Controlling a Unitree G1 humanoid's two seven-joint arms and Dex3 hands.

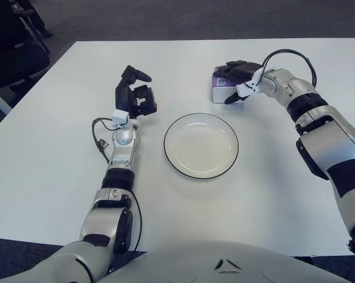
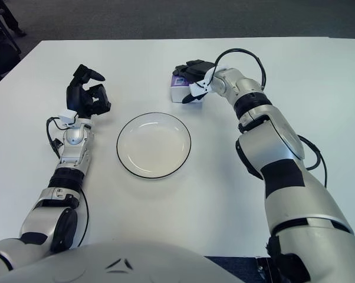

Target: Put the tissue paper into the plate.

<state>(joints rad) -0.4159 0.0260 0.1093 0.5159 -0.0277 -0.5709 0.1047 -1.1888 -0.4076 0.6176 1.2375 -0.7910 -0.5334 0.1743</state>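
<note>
Right hand (image 1: 236, 73) covers tissue pack (image 1: 220, 92).

A white worktop (image 1: 59, 177) lies open, with bare surface between the plate (image 1: 201, 145) at its centre and the tissue pack (image 1: 220, 92) behind and to the right of it. The right hand (image 1: 239, 75) covers the pack from above and from the right. The left hand (image 1: 134, 94) stands raised left of the plate, apart from its rim.
</note>
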